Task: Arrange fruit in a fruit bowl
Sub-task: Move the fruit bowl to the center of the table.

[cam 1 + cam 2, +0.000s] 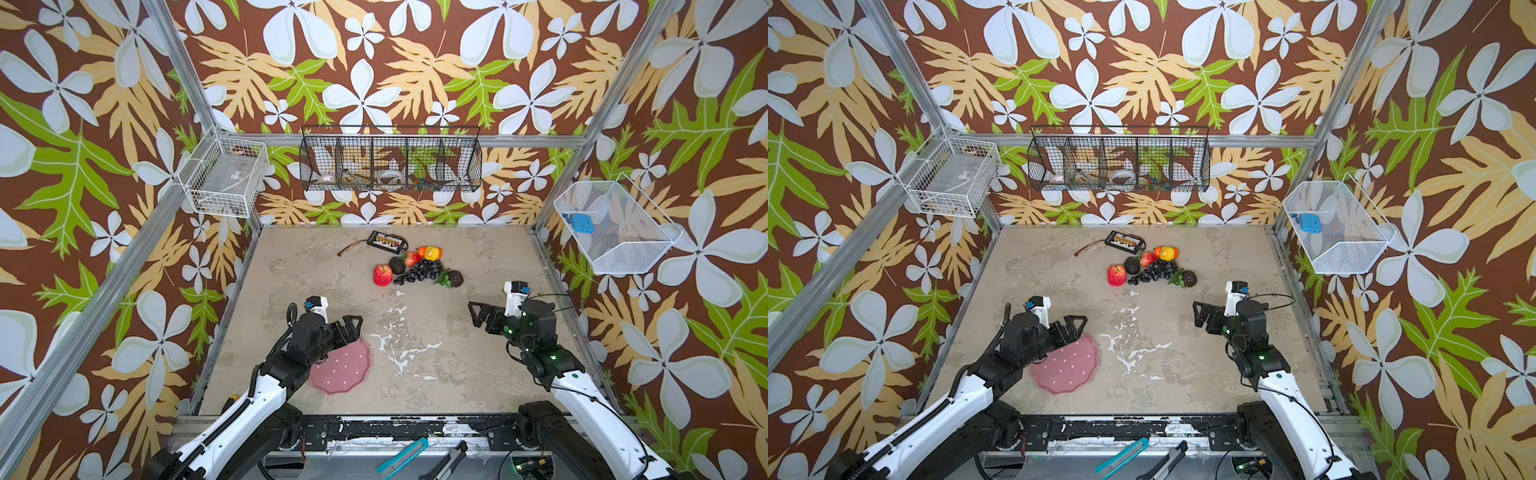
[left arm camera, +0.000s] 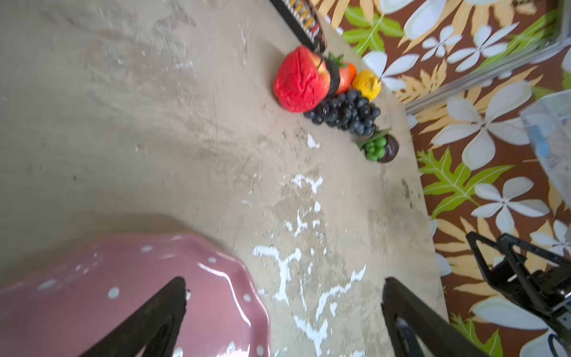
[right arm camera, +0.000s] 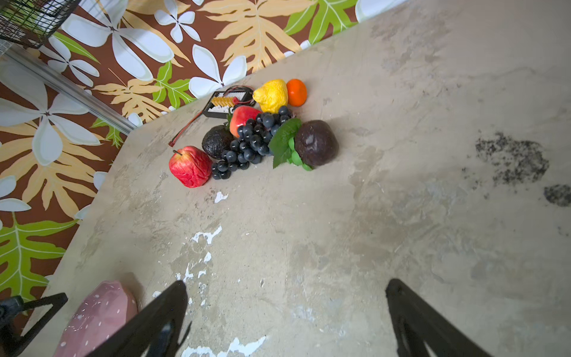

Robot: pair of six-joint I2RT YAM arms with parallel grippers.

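Fruit (image 1: 419, 270): touching cluster, mid-frame; neighbours may be rolled when one is picked. Bowl (image 1: 345, 370): lower left of centre; may be nudged. Jaws, both pairs: spread, empty.

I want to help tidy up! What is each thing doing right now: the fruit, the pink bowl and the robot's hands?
fruit bowl: empty, flat on the table.
red apple: sitting on the table, outside the bowl.
grape bunch: lying on the table beside the red apple.
lemon: on the table, beside the orange.
left gripper: jaws open, empty.
right gripper: jaws open, empty.
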